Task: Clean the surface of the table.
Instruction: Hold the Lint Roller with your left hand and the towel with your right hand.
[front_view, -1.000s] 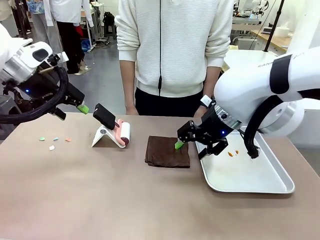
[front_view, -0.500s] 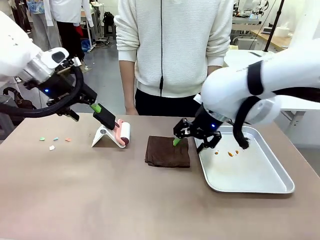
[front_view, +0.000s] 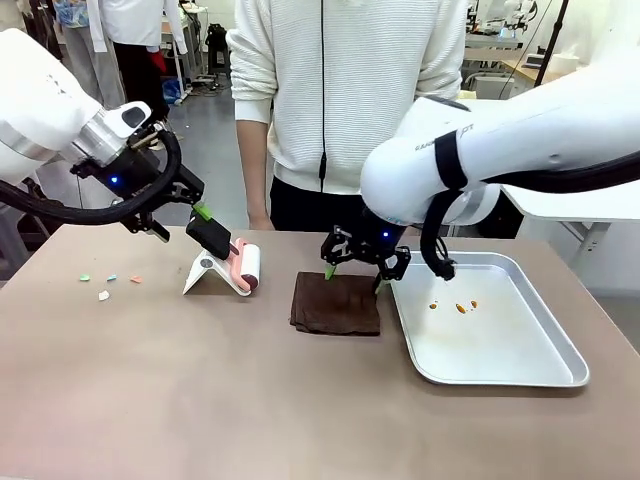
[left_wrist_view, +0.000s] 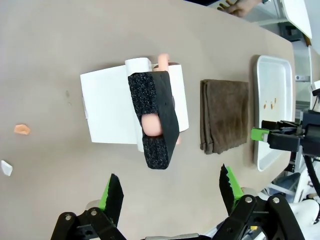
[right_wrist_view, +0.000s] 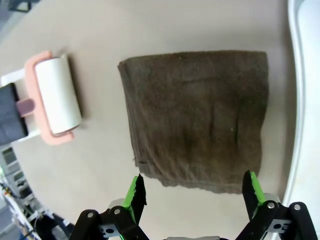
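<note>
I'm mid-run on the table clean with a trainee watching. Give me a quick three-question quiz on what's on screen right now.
1. True or false: the right gripper is shut on the brown towel.
2. Fill in: the small coloured scraps lie on the table to the robot's ___ of the lint roller.
3. Which thing do the left gripper's open jaws line up with? A) brown towel B) lint roller C) small coloured scraps

Key: 1 false, its jaws stand open over the towel. 2 left. 3 B.
</note>
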